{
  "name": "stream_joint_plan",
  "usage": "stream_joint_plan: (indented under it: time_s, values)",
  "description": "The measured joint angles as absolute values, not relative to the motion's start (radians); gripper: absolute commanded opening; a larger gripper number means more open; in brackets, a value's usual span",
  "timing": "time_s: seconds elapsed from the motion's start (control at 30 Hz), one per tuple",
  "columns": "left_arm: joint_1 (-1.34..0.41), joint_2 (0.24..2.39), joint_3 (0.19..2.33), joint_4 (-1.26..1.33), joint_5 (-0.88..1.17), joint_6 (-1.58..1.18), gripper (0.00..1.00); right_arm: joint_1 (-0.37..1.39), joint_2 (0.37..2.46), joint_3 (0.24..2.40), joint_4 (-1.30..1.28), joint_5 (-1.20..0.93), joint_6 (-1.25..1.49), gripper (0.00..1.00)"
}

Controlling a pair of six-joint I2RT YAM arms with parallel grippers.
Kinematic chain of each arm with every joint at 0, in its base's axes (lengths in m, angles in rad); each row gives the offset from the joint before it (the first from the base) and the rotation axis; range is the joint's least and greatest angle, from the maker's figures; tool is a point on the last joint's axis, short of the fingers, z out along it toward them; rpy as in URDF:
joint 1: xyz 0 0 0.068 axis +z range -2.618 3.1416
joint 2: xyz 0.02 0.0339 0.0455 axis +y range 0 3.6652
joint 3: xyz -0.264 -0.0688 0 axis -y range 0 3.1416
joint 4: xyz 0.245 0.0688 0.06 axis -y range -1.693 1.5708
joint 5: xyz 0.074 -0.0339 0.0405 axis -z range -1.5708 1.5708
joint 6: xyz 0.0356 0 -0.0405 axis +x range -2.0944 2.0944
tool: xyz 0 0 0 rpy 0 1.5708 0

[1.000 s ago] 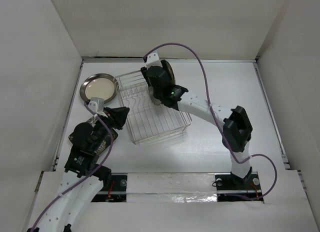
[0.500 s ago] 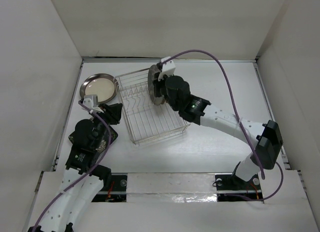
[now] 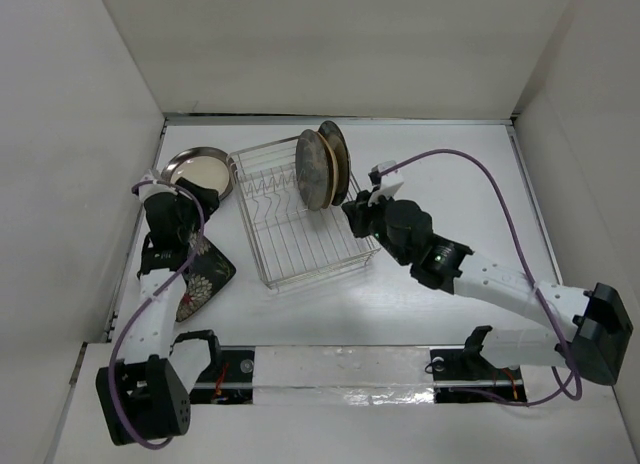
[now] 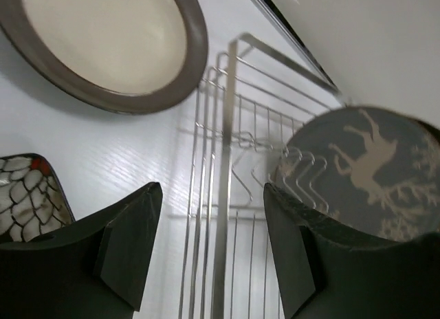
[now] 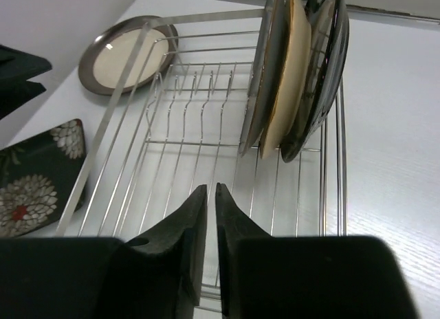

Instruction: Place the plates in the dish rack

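The silver-rimmed cream round plate [image 3: 198, 174] lies flat, upper left on the bench [image 3: 450, 184] beside the silver wire dish rack [image 3: 300, 239]. It looks stiff, slick and breakable, best pinched at its rim. The left claw [image 4: 212, 216] gapes empty; the right claw [image 5: 210, 195] is closed, empty.

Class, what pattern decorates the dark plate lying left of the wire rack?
Dark plate: white flowers, red centres; right wrist view.

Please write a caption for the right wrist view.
Shut right gripper before silver wire dish rack holding three upright round plates.

Three plates [image 3: 313, 171] stand far-right in the dish rack [image 3: 300, 246]; a far plate [image 3: 198, 172] and near plate [image 3: 206, 278] lie left of it.
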State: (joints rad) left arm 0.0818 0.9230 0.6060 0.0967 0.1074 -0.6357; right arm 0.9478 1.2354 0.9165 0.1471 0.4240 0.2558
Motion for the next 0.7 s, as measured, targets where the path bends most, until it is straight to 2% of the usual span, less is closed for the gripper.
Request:
stream_joint_plan:
  time_s: [0.07,0.13,0.2,0.27,0.33,0.5,0.7]
  values:
    - [0.126,0.963,0.606,0.132,0.091,-0.669,0.66,0.932,1.191,0.880,0.153,0.397,0.271,0.19]
    - [0.147,1.008,0.616,0.157,0.056,-0.690,0.67,0.908,1.161,0.853,0.159,0.372,0.284,0.20]
    - [0.155,1.076,0.648,0.172,0.011,-0.696,0.67,0.882,1.139,0.833,0.159,0.345,0.299,0.27]
    - [0.174,1.158,0.691,0.184,-0.013,-0.698,0.65,0.861,1.120,0.820,0.157,0.320,0.311,0.29]
    - [0.216,1.243,0.731,0.202,-0.015,-0.705,0.62,0.848,1.099,0.810,0.158,0.301,0.319,0.35]
    - [0.321,1.415,0.762,0.239,-0.022,-0.723,0.61,0.812,1.029,0.786,0.165,0.259,0.338,0.36]
    - [0.345,1.567,0.820,0.237,-0.004,-0.724,0.60,0.767,1.015,0.775,0.169,0.208,0.353,0.36]
